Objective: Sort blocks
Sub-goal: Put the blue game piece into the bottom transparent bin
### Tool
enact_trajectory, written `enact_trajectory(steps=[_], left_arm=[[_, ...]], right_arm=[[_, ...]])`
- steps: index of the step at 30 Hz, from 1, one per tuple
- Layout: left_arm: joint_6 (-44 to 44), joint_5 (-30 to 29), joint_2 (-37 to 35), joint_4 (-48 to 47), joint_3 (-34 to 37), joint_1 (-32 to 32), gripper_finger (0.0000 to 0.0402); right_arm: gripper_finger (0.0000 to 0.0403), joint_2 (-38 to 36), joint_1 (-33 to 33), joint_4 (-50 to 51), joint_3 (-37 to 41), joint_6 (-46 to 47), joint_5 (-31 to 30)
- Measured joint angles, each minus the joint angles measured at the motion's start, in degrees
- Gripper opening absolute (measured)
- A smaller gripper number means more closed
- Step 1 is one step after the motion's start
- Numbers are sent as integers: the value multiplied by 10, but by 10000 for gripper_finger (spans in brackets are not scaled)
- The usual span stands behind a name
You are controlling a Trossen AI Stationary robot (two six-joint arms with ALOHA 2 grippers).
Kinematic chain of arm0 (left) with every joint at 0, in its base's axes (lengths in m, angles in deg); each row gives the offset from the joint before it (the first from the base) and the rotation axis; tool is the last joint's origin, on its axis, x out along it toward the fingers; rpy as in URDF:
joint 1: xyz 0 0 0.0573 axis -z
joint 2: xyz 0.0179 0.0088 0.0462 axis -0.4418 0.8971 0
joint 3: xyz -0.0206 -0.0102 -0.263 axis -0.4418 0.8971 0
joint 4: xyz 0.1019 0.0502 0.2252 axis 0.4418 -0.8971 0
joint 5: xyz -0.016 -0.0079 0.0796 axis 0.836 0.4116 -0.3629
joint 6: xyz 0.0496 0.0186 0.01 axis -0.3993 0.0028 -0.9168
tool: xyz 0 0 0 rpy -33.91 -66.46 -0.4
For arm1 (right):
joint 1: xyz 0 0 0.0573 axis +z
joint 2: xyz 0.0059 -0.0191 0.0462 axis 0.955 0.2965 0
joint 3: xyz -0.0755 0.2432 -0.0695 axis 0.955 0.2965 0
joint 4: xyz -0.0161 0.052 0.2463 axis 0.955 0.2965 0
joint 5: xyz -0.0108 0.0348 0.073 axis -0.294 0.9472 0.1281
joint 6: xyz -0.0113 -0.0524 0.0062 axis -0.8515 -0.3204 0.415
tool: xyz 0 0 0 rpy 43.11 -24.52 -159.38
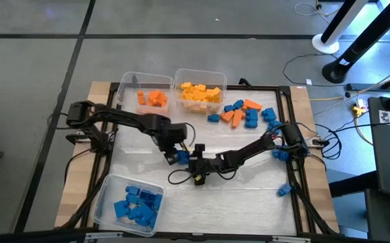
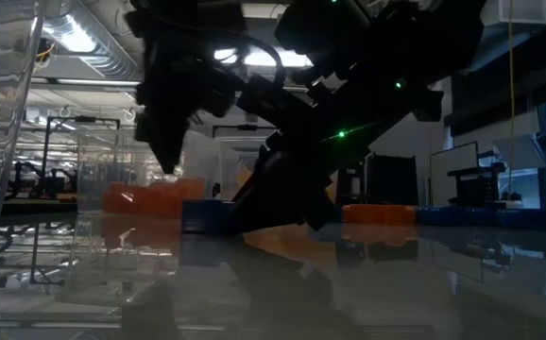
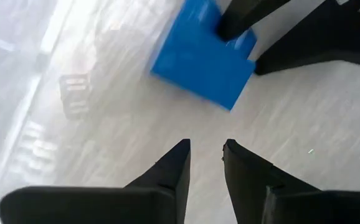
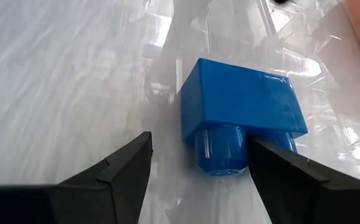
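The blue block (image 4: 242, 121) in play sits on the white table (image 1: 249, 196) near the middle, studs pointing back at the right gripper (image 4: 198, 180), whose fingers are spread wide on either side of the studs but not squeezing anything yet (from the right wrist view one finger looks just about touching, hard to be sure). The left gripper (image 3: 206, 163) hovers right next to the same block (image 3: 202, 62), fingers narrowed to a slim gap with nothing between them, so it's empty too. From above, both grippers meet mid-table, left (image 1: 175, 154) and right (image 1: 196, 167) almost nose to nose. As for progress, I'd call it somewhere past halfway: the blue bin (image 1: 107, 209) at the near left corner has a decent pile of blue blocks (image 1: 137, 204), the orange bin (image 1: 129, 84) at the far edge only holds a few orange ones (image 1: 153, 98), and the yellow bin (image 1: 181, 75) beside it is well filled with yellow (image 1: 200, 93). What's left is a loose heap of orange and blue (image 1: 243, 113) just right of the yellow bin, a few blues (image 1: 279, 154) scattered by the right arm's base, and one stray blue (image 1: 286, 190) near the right edge. I see no loose yellows, so that colour looks done. My guess is this block goes to the blue bin next.
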Motion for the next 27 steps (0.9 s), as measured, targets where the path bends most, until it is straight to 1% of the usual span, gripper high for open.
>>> enact_trajectory(steps=[2, 5, 8, 11, 13, 15, 21, 24, 27], left_arm=[[26, -1, -39, 36, 44, -2, 72], [87, 2, -92, 168, 124, -2, 57], [167, 4, -110, 318, 198, 0, 47], [245, 4, -111, 406, 243, 3, 42], [278, 4, -111, 421, 258, 3, 41], [290, 8, -111, 411, 264, 3, 41], [282, 42, -111, 403, 265, 8, 44], [282, 42, -108, 403, 265, 7, 68], [287, 41, -94, 405, 265, 6, 104]], right_arm=[[259, 0, 0, 1, 0, 0, 0], [259, 0, 0, -1, 0, 0, 0], [259, 0, 0, -2, 0, 0, 0], [259, 0, 0, -3, 0, 1, 0], [259, 0, 0, -4, 0, 1, 0], [259, 0, 0, -5, 0, 1, 0], [259, 0, 0, -5, 0, 1, 0], [259, 0, 0, -5, 0, 1, 0], [259, 0, 0, -6, 0, 1, 0]])
